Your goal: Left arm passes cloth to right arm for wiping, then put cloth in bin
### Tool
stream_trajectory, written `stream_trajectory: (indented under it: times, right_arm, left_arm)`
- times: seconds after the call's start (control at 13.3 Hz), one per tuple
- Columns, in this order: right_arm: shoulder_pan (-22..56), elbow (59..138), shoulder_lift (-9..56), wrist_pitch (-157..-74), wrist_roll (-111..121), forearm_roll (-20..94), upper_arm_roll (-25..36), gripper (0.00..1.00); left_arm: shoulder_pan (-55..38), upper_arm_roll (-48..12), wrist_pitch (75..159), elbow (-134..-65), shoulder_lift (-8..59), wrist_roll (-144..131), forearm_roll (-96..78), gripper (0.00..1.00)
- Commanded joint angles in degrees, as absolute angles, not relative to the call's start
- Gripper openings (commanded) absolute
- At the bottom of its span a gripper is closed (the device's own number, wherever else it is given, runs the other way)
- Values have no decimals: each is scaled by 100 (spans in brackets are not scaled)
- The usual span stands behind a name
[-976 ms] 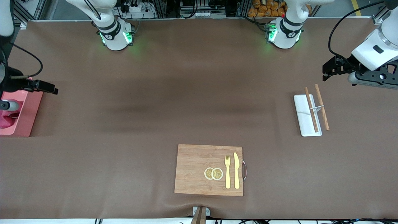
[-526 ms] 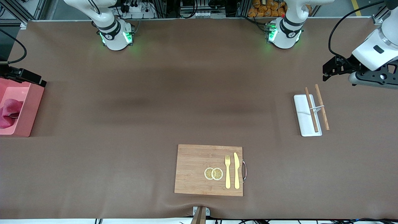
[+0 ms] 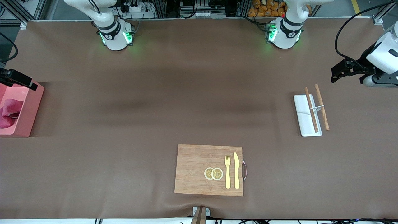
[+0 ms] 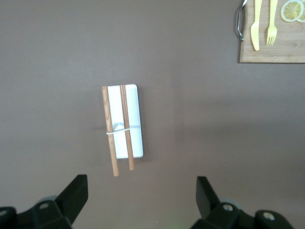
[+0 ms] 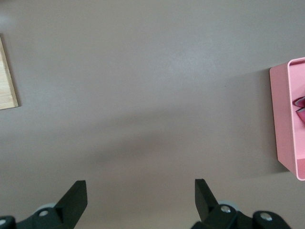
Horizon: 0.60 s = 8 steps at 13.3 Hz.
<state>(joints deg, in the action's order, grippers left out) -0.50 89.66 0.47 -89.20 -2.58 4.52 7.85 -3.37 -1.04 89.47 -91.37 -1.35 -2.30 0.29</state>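
Observation:
The magenta-pink cloth (image 3: 8, 112) lies crumpled in the pink bin (image 3: 30, 109) at the right arm's end of the table. A sliver of the cloth (image 5: 300, 102) and the bin's wall (image 5: 285, 119) show in the right wrist view. My right gripper (image 5: 140, 195) is open and empty, high over bare table beside the bin. Only a black part of it (image 3: 15, 79) shows in the front view, above the bin's farther rim. My left gripper (image 4: 143, 191) is open and empty, up in the air (image 3: 377, 79) at the left arm's end of the table.
A flat white tray (image 3: 302, 116) with two wooden chopsticks (image 3: 311, 110) lies under the left gripper's view (image 4: 136, 119). A wooden cutting board (image 3: 192, 171) with a yellow fork (image 3: 227, 172), knife (image 3: 237, 171) and lemon slices (image 3: 213, 173) sits near the front edge.
My right gripper has risen a little higher above the bin and drawn off toward the table's end, leaving the cloth in the bin. My left arm has shifted a little toward its end.

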Motion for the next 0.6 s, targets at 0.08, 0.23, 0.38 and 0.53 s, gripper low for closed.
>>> stream_trajectory:
  times: [0.08,0.23,0.38,0.53]
  right_arm:
    - [-115,8799,-44,-9053,16,440,694,100]
    - [-123,8833,-44,-9123,141,325,686,100]
    - [-97,8824,-44,-9123,149,107,659,100]
    - [-114,8842,-44,-9114,158,79,624,100]
  left_arm:
    - [-264,-141,8886,-9185,-255,-308,-18,100]
    - [-272,-158,8894,-9158,-246,-299,-9,100]
    - [-272,-167,8921,-9141,-229,-255,-9,100]
    - [-264,-167,8930,-9141,-229,-220,-17,100]
